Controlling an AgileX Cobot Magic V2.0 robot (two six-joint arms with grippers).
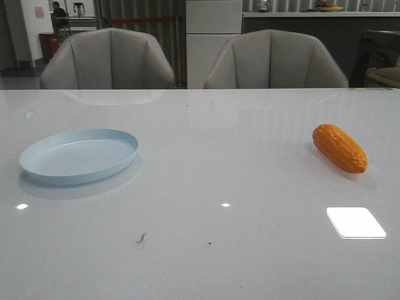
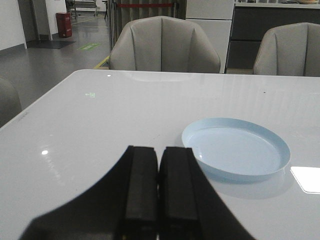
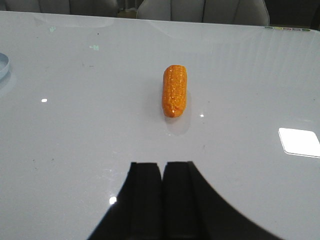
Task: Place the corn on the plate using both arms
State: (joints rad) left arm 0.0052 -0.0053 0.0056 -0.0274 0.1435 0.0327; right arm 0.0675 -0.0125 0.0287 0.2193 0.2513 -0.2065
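Note:
The orange-yellow corn [image 1: 339, 147] lies on the white table at the right, also in the right wrist view [image 3: 174, 90], well ahead of my right gripper [image 3: 162, 165], which is shut and empty. The pale blue plate [image 1: 80, 155] sits empty at the left, also in the left wrist view [image 2: 236, 148], just ahead and to one side of my left gripper [image 2: 159, 150], which is shut and empty. Neither arm shows in the front view.
The white glossy table [image 1: 206, 187] carries only the plate and corn, far apart. Two grey chairs [image 1: 109, 59] [image 1: 275, 61] stand behind its far edge. A bright light reflection [image 1: 355, 222] lies near the front right.

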